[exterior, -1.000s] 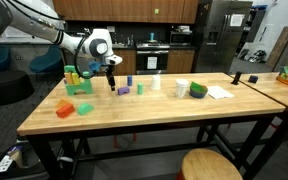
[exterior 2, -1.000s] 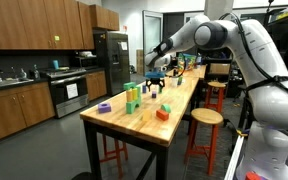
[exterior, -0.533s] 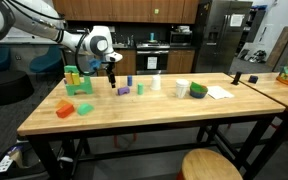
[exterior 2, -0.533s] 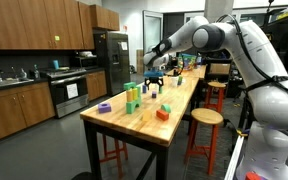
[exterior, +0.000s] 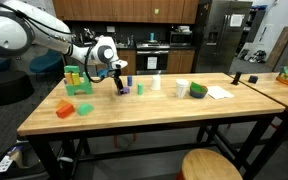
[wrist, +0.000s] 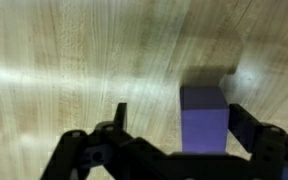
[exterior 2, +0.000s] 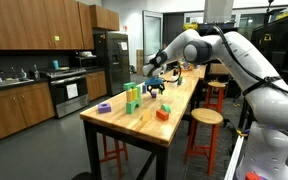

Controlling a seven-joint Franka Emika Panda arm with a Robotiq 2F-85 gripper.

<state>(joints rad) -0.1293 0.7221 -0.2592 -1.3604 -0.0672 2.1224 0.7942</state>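
On the table (exterior: 184, 115), just beside the green stack (exterior: 79, 80), the gripper (exterior: 118, 84) hangs low over the wood and points straight down. The arm reaches in past the stack from the near left side of the table.

Purple block (wrist: 204, 122): it stands on the tabletop near the stack, in the gap between the gripper's two fingers.

Fingers (wrist: 119, 118): they are spread wide and grip nothing. In the wrist view the purple block sits off-centre in the gap, close to one finger and well clear of the other. Whether the near finger touches it cannot be told. The fingertips are level with the upper part of the block, with bare wood showing past them.

Surroundings, as seen in an exterior view:
- Orange block (exterior: 65, 108): near the stack, toward the front edge of the table.
- Cup (exterior: 181, 89): well apart from the stack, further along the table.
- Bowl (exterior: 198, 90): green, just beside the cup, on its side away from the stack.
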